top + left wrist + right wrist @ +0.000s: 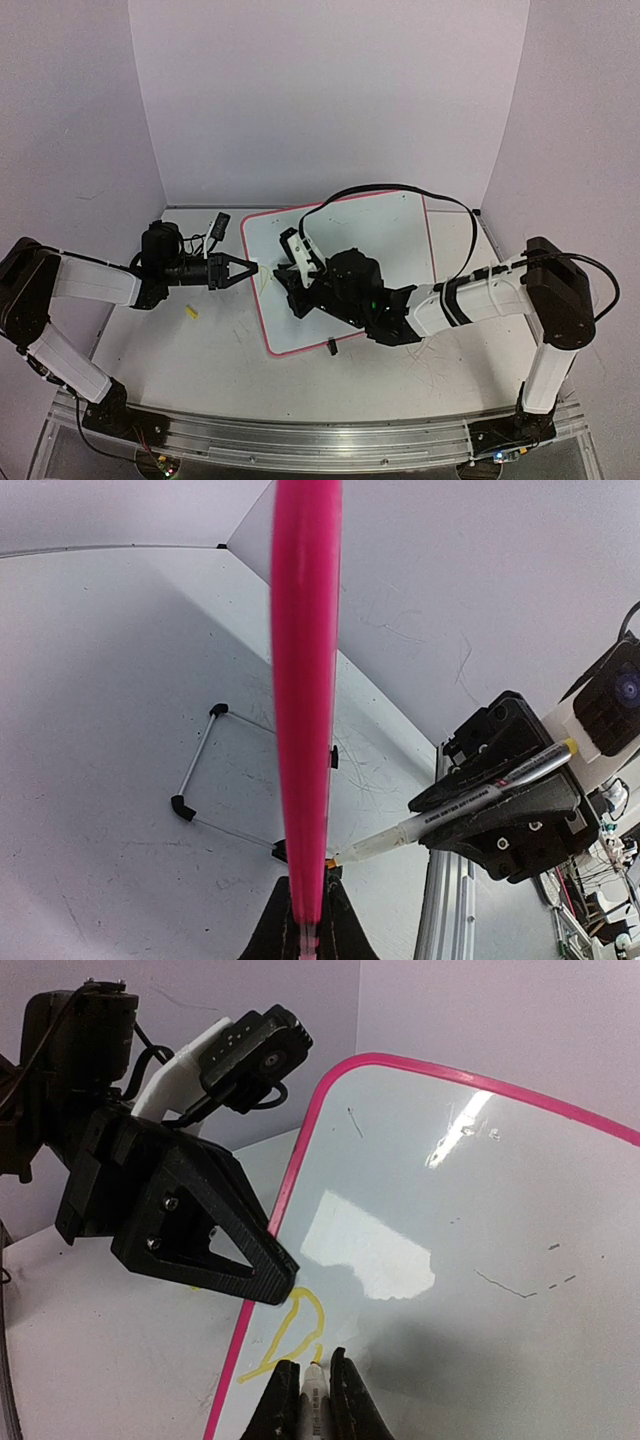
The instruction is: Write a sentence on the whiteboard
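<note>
Right wrist view gives you the clearest look: your right fingers [345,1405] are clenched on the marker [316,1380]. Its tip seems to touch the whiteboard [470,1210] beside the first yellow loop of the sentence [292,1328], near the board's 9 o'clock edge. Your left fingers [262,1272] pinch the pink rim at 9 o'clock. You should probably press lightly and go slowly toward 3 o'clock, because the board is glossy and only propped. Under it lies a scuffed white table [220,360], closed in by pale lilac walls [330,100].
</note>
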